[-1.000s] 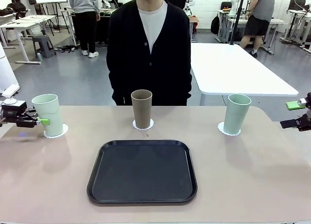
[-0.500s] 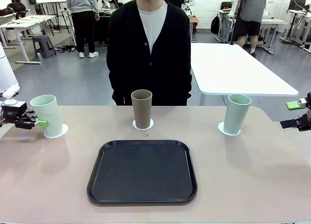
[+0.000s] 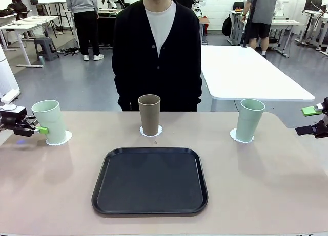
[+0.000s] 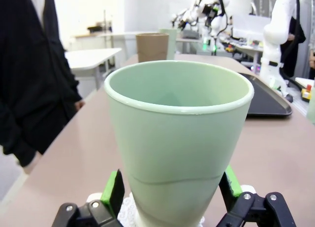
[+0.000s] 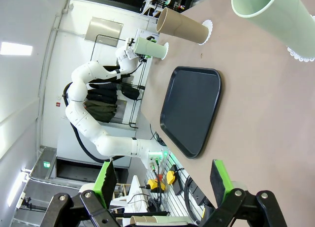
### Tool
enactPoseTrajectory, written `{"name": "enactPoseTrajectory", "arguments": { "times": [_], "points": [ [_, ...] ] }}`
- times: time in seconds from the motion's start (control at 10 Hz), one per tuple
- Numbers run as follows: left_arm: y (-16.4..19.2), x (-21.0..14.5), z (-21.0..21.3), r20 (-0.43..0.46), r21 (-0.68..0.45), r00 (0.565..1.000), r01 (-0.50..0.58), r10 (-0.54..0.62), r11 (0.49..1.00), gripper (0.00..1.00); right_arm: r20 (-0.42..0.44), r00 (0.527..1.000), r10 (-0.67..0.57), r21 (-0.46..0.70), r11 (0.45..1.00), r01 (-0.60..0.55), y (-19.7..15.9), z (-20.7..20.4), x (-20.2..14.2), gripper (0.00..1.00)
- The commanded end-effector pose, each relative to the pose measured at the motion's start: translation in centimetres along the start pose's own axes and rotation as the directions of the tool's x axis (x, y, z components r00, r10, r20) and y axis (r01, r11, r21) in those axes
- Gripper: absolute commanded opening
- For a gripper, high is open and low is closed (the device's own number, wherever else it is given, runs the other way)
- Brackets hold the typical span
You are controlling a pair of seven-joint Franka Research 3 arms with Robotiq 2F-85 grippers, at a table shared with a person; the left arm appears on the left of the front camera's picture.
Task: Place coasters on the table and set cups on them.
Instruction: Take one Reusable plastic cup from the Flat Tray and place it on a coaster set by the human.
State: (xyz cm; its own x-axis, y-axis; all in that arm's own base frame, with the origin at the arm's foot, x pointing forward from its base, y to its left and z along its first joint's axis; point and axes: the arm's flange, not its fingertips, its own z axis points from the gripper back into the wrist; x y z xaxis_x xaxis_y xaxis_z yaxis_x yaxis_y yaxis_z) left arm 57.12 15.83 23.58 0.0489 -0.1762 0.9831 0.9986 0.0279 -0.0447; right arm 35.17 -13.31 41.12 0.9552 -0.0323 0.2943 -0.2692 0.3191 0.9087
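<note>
The left hand (image 3: pixel 35 128) sits around a mint cup (image 3: pixel 51 121) on its coaster (image 3: pixel 65 138), fingers seemingly just clear; drawing back crooked could tip it. Across the worktop (image 3: pixel 256 185), brown (image 3: pixel 149 114) and mint (image 3: pixel 249 119) cups stand beyond the released, empty right hand (image 3: pixel 313 121).

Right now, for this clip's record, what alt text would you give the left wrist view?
A pale mint green cup stands upright on a lacy white coaster, between the green pads of the left pincer, which stand just off its sides. Beyond it on the beige table are a brown cup and a black tray.
</note>
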Motion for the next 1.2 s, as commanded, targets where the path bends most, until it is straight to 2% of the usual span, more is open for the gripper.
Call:
{"name": "enactPoseTrajectory", "arguments": {
  "times": [0.0, 0.5, 0.8, 1.0, 1.1],
  "points": [
    [-0.1, 0.0, 0.3, -0.030, -0.016, 0.999, 0.030, -0.030, 0.999, 1.00, 0.012, 1.000, 0.015, 0.020, 1.000, -0.015, 0.0, -0.1, 0.1, 1.00],
    [-0.2, -0.1, 1.6, -0.120, -0.016, 0.992, 0.032, -0.034, 0.999, 1.00, 0.012, 1.000, 0.015, 0.020, 1.000, -0.015, 0.0, -0.1, 0.1, 1.00],
    [-0.5, 1.1, 4.1, -0.243, 0.028, 0.969, 0.057, -0.049, 0.998, 1.00, 0.012, 1.000, 0.015, 0.020, 1.000, -0.015, 0.0, -0.1, 0.1, 1.00],
    [-2.0, 4.4, 6.7, -0.414, 0.089, 0.910, 0.078, -0.034, 0.993, 1.00, 0.012, 1.000, 0.015, 0.020, 1.000, -0.015, 0.0, -0.1, 0.1, 1.00],
    [-3.7, 8.0, 7.9, -0.504, 0.150, 0.863, 0.121, -0.029, 0.981, 1.00, 0.012, 1.000, 0.015, 0.020, 1.000, -0.015, 0.0, -0.1, 0.1, 1.00]
  ]
}}
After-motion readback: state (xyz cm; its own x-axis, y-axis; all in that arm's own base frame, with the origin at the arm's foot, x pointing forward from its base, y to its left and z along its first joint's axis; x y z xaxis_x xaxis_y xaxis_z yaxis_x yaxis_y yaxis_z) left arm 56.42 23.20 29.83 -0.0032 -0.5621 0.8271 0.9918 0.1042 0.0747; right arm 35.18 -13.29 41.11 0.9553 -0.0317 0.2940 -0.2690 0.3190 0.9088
